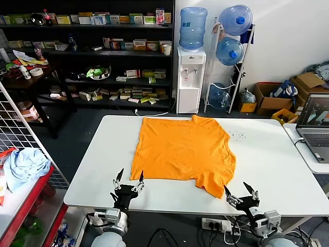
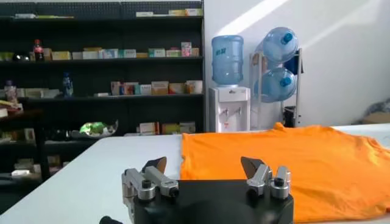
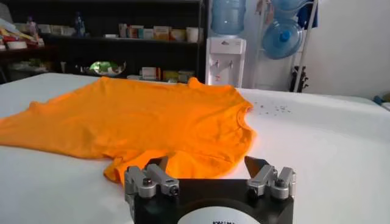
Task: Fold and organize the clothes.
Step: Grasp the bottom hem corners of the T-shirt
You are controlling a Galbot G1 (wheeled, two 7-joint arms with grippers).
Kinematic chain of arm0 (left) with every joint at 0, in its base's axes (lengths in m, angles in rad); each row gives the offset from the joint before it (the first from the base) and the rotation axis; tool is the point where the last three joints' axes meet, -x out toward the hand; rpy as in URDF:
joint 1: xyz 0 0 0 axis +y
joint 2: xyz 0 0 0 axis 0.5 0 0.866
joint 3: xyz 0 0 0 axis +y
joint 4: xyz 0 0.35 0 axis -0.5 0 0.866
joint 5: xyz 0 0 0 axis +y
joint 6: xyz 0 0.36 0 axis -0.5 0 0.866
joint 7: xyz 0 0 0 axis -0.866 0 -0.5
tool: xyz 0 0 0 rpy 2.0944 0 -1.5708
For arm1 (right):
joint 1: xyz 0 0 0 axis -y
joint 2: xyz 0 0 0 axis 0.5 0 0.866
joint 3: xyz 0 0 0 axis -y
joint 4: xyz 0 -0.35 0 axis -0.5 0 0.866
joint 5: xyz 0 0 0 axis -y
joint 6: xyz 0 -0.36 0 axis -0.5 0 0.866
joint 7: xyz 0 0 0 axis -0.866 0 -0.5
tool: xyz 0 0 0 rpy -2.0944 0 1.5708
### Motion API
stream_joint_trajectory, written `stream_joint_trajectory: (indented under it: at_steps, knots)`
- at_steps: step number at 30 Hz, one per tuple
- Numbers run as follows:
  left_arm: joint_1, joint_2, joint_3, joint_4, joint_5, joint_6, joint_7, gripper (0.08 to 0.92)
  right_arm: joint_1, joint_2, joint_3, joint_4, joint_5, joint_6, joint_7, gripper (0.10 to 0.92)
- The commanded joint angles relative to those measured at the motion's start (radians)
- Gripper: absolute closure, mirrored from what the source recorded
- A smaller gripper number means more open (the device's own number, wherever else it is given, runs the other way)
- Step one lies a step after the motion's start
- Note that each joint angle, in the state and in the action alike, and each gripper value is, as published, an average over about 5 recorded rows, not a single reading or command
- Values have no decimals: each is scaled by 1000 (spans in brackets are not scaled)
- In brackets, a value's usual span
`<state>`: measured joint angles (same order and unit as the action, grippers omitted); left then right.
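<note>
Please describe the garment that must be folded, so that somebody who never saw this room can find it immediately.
Find the long white table in front of the water dispenser. The T-shirt lies spread flat on its middle. It is bright orange, the only garment on the table, unlike the light blue cloth bundle on the red rack beside it.

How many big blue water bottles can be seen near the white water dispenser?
4. One stands on the dispenser: bottle. Three sit in the rack beside it: top, middle, bottom. Others may be hidden.
</note>
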<state>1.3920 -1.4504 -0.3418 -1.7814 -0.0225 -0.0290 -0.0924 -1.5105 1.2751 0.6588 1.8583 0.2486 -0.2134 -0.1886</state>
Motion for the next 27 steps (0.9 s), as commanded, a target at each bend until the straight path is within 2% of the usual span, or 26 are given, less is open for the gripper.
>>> stream_joint_trajectory:
  at_steps: [1,11,24,27]
  knots:
    - [-1,-1,2,5,18,6,-2,177,-5,-2,3,3,6,4,-3,203]
    - [-73,-6,30,79,-29,139,-35,177,68,7,-54,-85,0,7,27,203]
    - [-127,-3,33,160,-67,191,-68,177,150,31,-149,-204,-42,11,21,205]
    - [-130,-4,31,163,-73,190,-69,177,163,34,-157,-211,-46,8,22,249]
